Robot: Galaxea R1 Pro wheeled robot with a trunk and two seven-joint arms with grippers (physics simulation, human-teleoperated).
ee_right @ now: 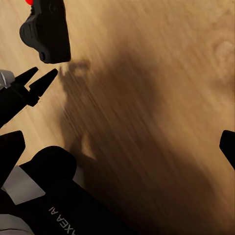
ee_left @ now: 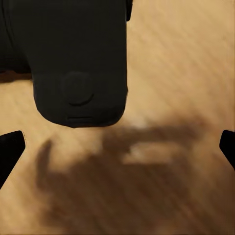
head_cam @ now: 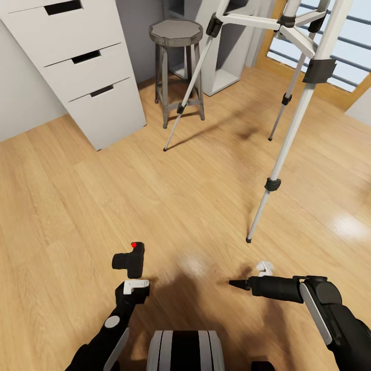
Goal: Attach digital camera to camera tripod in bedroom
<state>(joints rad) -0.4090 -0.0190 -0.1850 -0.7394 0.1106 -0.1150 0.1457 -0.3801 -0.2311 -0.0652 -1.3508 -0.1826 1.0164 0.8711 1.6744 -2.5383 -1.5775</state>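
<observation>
The digital camera [head_cam: 129,262] is a small black box with a red dot on top, low over the wood floor just ahead of my left gripper [head_cam: 135,281]. In the left wrist view its top side looms close, and my left gripper [ee_left: 117,149] is open, its fingertips [ee_left: 10,152] wide apart with nothing between them. I cannot tell whether the camera rests on the floor. The camera tripod [head_cam: 288,139] stands ahead on the right, its nearest foot close to my right gripper [head_cam: 238,283]. That gripper [ee_right: 117,144] is open and empty, and its wrist view catches the camera [ee_right: 46,32].
A grey stool [head_cam: 175,33] stands behind the tripod's left leg. A white drawer unit [head_cam: 87,67] is at the back left, and a wood-framed window [head_cam: 335,51] at the back right. Open plank floor [head_cam: 154,180] lies between me and the tripod.
</observation>
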